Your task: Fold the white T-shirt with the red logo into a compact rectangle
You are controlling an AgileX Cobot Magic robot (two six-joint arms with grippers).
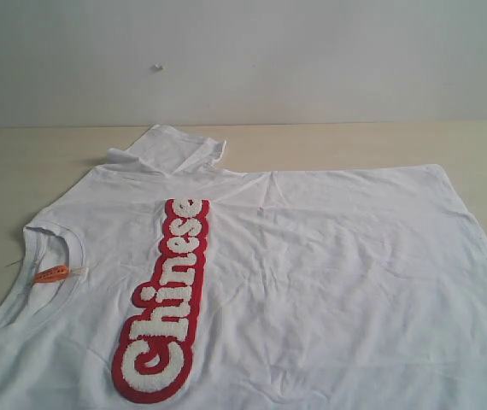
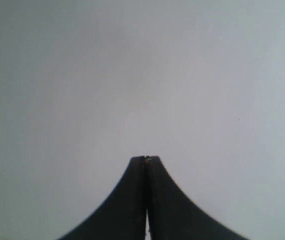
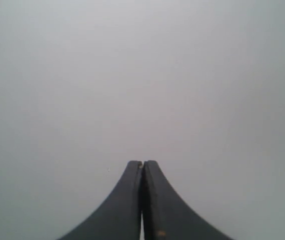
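Left gripper (image 2: 146,159): fingers pressed flat together, seam closed, gripping nothing and touching nothing; only a plain pale grey surface lies beyond the tips. Right gripper (image 3: 143,162): same state, fingers clenched pad to pad with nothing between them, facing a plain grey field. In the exterior view the white T-shirt (image 1: 329,273) lies spread front-up on a light wooden table (image 1: 21,162), covering most of it from 9 o'clock round to 3 o'clock. The ribbed collar (image 1: 55,241) sits at 9 o'clock with an orange neck tag (image 1: 52,274) inside it. Next comes the red logo (image 1: 165,299), reading "Chinese", running from 7 o'clock up toward centre. One sleeve (image 1: 175,147) lies crumpled at 11 o'clock. Fabric is lightly wrinkled out to 3 o'clock. A blank white wall (image 1: 312,60) stands behind the table at 12 o'clock.
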